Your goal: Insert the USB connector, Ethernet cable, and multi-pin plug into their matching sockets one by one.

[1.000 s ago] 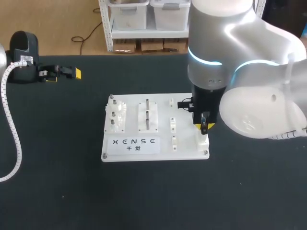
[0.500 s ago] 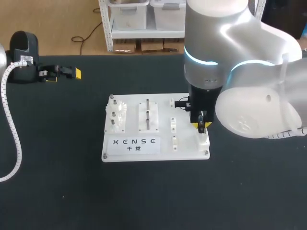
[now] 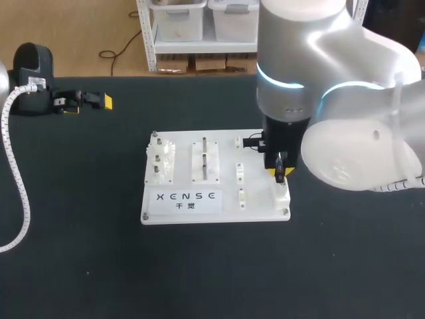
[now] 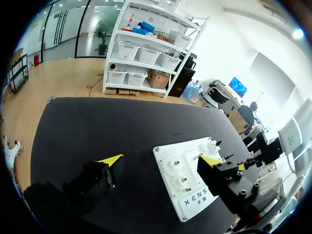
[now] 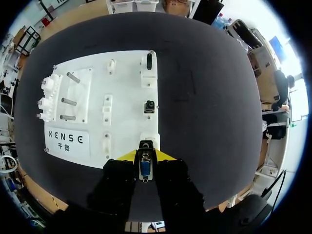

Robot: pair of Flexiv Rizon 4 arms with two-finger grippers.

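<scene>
My right gripper (image 3: 280, 173) hangs over the near right corner of the white board (image 3: 179, 214), shut on the multi-pin plug (image 5: 145, 167), a small dark connector with a blue face held upright between the yellow tips. Right under the plug stands a white socket block (image 5: 148, 142), with a small gap between them. Ahead of it on the same row are a dark square socket (image 5: 149, 106) and a slotted socket (image 5: 149, 63). My left gripper (image 3: 99, 101) rests open and empty at the table's far left; its view shows the board (image 4: 183, 195) beyond its fingers.
The board also carries white gears (image 3: 161, 159) at its left, three upright pegs (image 3: 204, 156) left of the middle and small white clips (image 3: 240, 171). My right arm's large body (image 3: 345, 133) hangs over the table's right side. A corrugated hose (image 3: 16, 173) runs down the left.
My right gripper, still holding the plug, has shifted slightly leftward and away from me over the board's right socket row. The left arm has not moved.
</scene>
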